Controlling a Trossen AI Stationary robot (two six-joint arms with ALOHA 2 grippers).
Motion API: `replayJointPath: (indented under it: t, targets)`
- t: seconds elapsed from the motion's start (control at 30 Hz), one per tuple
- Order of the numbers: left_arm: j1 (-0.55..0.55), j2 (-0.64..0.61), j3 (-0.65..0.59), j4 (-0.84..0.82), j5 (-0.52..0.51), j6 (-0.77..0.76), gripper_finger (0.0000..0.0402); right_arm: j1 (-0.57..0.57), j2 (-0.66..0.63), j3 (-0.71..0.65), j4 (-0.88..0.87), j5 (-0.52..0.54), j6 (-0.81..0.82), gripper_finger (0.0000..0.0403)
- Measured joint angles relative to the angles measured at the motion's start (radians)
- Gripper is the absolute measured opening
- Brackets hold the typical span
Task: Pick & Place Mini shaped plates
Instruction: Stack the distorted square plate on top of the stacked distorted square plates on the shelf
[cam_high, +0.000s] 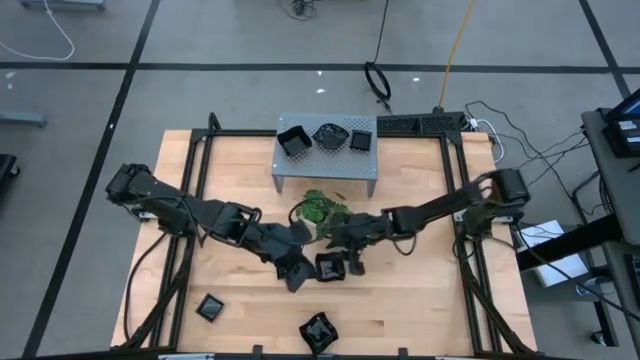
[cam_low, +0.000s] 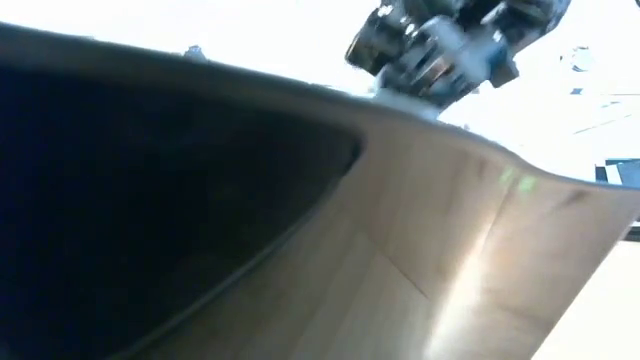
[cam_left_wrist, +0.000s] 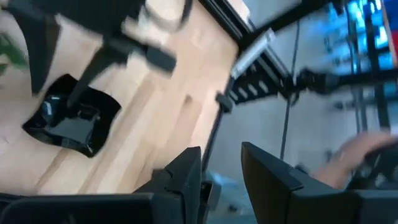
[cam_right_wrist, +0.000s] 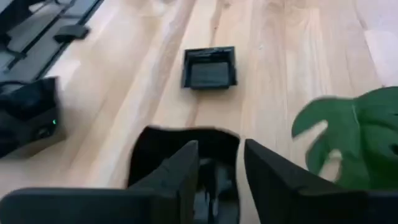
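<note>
Pale wooden tabletop (cam_high: 420, 290) filled the frame; at its centre your right tool (cam_high: 352, 262) stood apart over a glossy black wavy-edged mini plate (cam_high: 329, 266), apparently just released. Left tool (cam_high: 296, 276) gaped empty. Next, pick another plate.

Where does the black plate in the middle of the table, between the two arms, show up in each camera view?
High view: plate at table centre, just in front of the plant, beside the right tool.
Low view: cannot tell; no plate can be made out.
Left wrist view: plate on the wood, under the right tool.
Right wrist view: plate under the right tool.
Shared landmark: the plant, in all but the low view.
</note>
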Motion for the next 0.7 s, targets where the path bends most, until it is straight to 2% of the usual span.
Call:
replayJointPath:
  t: [0.17,0.47,0.6,0.7]
  targets:
    - [-0.055,0.028,0.000,-0.018,0.017,0.041,0.0118,0.030,-0.203,-0.001,-0.180,0.014,0.000,0.0133]
    - [-0.124,0.199,0.000,-0.021,-0.004,-0.026,0.0118,0.131,-0.579,-0.002,-0.575,0.221,0.004,0.0122]
    - [-0.120,0.269,-0.002,-0.024,0.037,-0.038,0.0122,0.172,-0.706,-0.002,-0.686,0.318,0.049,0.0123]
    - [-0.115,0.317,-0.002,-0.025,0.075,-0.080,0.0144,0.190,-0.774,-0.002,-0.748,0.359,0.084,0.0127]
